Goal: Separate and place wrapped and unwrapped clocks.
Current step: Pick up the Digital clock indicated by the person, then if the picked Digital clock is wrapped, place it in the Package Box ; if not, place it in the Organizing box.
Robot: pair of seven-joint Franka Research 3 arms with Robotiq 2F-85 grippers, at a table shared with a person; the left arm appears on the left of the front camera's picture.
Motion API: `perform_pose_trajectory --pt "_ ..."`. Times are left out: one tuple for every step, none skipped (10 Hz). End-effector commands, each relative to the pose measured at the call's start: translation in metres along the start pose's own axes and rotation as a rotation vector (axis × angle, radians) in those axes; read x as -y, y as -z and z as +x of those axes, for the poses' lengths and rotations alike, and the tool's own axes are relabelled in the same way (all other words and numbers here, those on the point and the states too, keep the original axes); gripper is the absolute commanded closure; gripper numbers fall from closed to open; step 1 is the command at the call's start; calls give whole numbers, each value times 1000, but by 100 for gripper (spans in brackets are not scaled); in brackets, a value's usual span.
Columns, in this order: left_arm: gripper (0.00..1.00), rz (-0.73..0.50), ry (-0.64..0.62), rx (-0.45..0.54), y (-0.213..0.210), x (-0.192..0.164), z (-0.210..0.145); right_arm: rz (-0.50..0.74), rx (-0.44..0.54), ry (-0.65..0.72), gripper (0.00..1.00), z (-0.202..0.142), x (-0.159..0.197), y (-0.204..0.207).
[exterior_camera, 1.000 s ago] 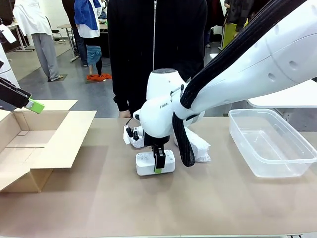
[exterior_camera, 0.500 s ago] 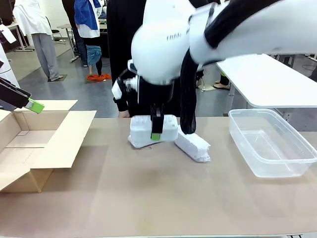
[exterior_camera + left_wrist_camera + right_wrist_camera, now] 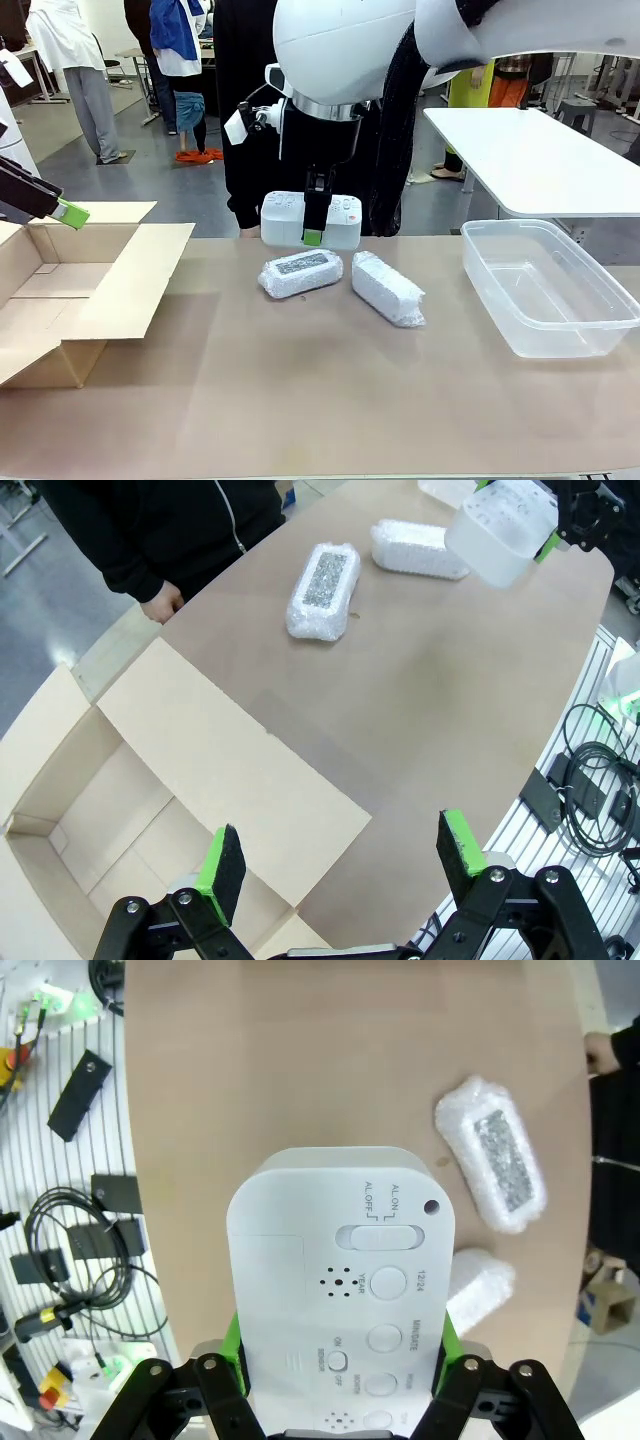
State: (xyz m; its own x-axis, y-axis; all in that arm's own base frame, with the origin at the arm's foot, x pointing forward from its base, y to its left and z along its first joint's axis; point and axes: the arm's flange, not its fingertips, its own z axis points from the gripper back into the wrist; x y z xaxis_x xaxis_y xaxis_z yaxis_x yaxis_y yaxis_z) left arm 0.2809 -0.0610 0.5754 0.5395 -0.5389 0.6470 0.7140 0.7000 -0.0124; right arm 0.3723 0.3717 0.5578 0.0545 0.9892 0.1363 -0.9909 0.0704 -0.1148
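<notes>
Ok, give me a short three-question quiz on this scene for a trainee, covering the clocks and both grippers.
1. True or false: the right gripper holds the smooth white plastic clock with buttons above the table.
2. How many whitish bubble-wrapped bundles lie on the table?
3. The left gripper hangs open above: A) the clear plastic tub, B) the brown cardboard box, C) a bundle.

Key: 1 true; 2 two (the second is at); 3 B.

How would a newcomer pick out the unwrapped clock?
Find the white right arm over the table. Its jaws hold a smooth white clock in the air. The two bundles below it are bubble-wrapped and lie on the table.
</notes>
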Motion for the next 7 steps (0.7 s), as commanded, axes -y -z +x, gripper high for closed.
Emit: perform_pose_trajectory --pt "0 -15 0 3 0 0 -1 0 -7 -24 73 2 -8 -2" --pt "0 -15 0 3 0 0 -1 0 -7 -24 73 2 -8 -2" --pt "0 -15 0 3 0 0 -1 0 -7 -24 73 2 -8 -2" --pt "0 -15 0 3 0 0 -1 0 -7 -24 73 2 -8 -2" --pt "0 -15 0 3 0 0 -1 0 -7 -24 73 2 -8 -2" --pt "0 -15 0 3 0 0 -1 0 -7 -24 73 2 -8 -2" --pt "0 -15 0 3 0 0 -1 0 -7 -24 73 2 -8 -2"
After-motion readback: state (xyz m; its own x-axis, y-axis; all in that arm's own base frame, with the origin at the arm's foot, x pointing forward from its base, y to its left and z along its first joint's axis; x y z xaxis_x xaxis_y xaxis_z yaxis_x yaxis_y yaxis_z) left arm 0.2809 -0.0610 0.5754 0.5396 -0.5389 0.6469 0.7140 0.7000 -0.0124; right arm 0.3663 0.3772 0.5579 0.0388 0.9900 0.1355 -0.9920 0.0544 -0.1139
